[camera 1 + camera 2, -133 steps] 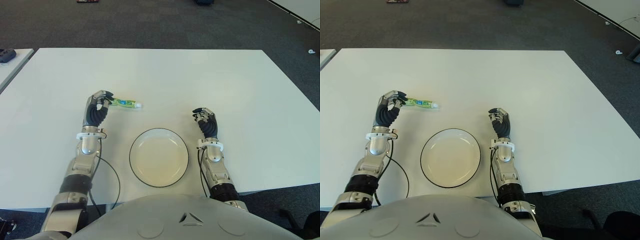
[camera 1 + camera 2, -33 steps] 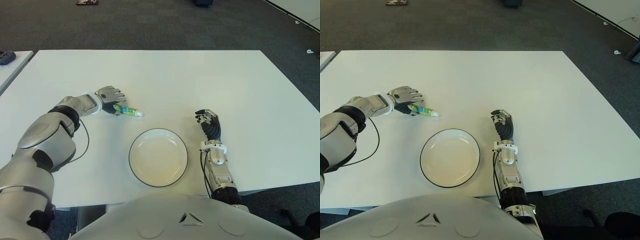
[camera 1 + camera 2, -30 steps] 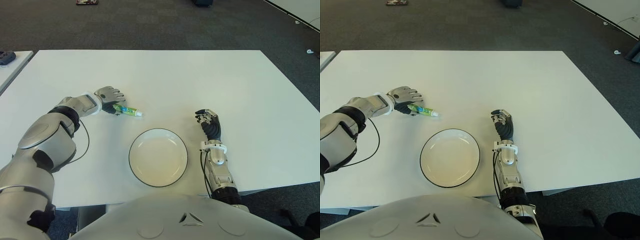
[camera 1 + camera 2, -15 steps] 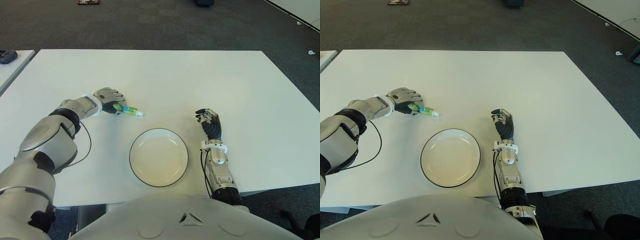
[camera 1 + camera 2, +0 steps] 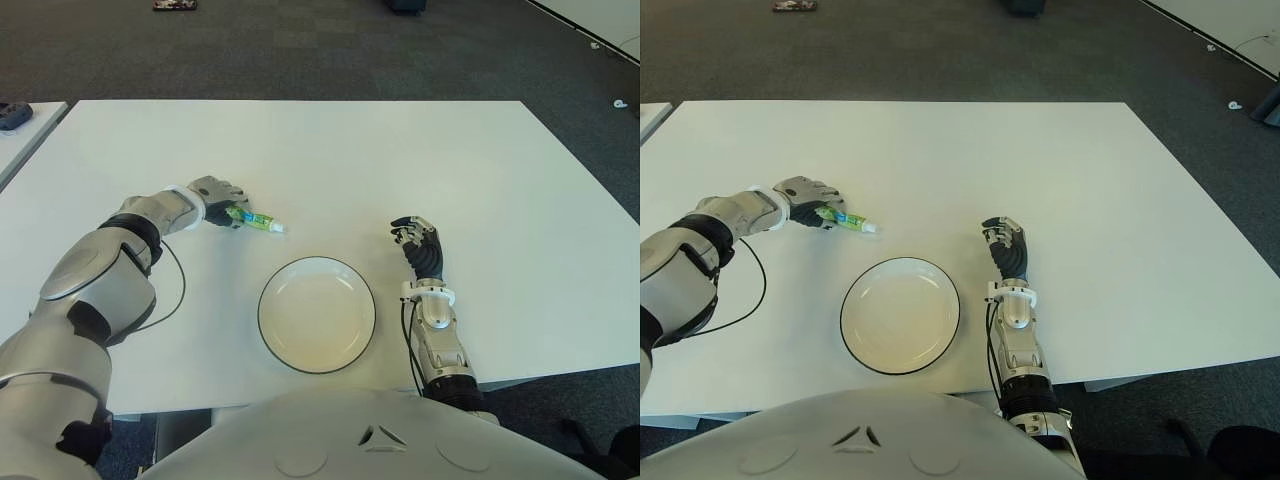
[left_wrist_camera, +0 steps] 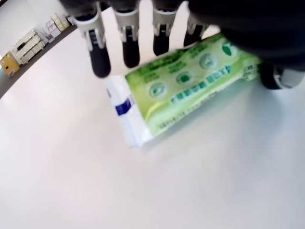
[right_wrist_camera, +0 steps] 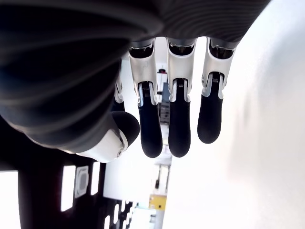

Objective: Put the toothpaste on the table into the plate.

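Here the green toothpaste (image 5: pixel 256 219) lies flat on the white table (image 5: pixel 400 160), up and to the left of the empty plate (image 5: pixel 317 314) and apart from it. The left hand (image 5: pixel 222 199) covers its flat end, fingers (image 6: pixel 99 50) still mostly spread, just starting to close. The right hand (image 5: pixel 421 243) shows right of the plate, fingers loosely bent, holding nothing.

Green toothpaste (image 6: pixel 190 90) flat on table (image 6: pixel 143 191), left hand (image 6: pixel 143 28) fingertips over it (contact unclear).
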You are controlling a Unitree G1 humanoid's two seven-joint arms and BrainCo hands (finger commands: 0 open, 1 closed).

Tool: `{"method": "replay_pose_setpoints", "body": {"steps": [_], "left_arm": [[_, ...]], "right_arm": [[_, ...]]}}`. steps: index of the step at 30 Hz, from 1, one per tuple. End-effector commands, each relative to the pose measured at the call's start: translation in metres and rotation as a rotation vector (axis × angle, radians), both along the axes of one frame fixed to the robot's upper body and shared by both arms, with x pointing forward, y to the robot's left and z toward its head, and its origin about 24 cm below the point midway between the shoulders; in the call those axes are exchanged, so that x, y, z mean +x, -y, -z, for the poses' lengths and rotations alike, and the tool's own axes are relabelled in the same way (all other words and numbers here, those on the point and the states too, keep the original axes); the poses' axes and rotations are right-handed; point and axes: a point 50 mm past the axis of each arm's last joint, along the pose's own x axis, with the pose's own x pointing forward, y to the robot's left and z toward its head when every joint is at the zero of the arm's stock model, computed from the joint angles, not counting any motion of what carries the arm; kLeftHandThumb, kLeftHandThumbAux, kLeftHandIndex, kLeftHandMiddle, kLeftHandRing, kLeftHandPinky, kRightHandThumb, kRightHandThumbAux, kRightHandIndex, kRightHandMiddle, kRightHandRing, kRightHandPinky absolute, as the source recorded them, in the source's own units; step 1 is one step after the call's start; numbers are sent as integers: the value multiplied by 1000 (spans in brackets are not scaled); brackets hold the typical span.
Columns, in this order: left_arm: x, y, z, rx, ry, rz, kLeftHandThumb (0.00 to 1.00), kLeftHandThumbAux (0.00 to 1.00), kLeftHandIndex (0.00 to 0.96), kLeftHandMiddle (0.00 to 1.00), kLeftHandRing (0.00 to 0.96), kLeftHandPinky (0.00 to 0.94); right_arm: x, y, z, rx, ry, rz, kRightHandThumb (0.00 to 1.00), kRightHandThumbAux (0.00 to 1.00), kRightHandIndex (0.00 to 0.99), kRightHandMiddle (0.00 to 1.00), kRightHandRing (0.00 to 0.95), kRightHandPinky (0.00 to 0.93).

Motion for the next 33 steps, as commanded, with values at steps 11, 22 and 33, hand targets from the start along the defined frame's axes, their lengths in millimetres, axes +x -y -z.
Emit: {"method": "replay_pose_setpoints", "body": {"steps": [11, 22, 33], "left_arm": [[-30, -14, 35, 47, -211, -173, 665, 313, 443, 414, 407, 455], [-28, -13, 32, -9, -156, -160, 696, 399, 477, 628, 658, 675], [-26, -13, 29, -15, -107, -139, 712, 685, 428, 757, 774, 819]], "right_arm": [[-1, 1, 3, -1, -39, 5, 705, 732, 418, 430, 429, 448], [0, 1, 3, -4, -40, 9, 706, 731, 419, 429, 428, 445], [0, 1, 3, -7, -35, 16, 707, 731, 419, 436, 436, 456]]}}
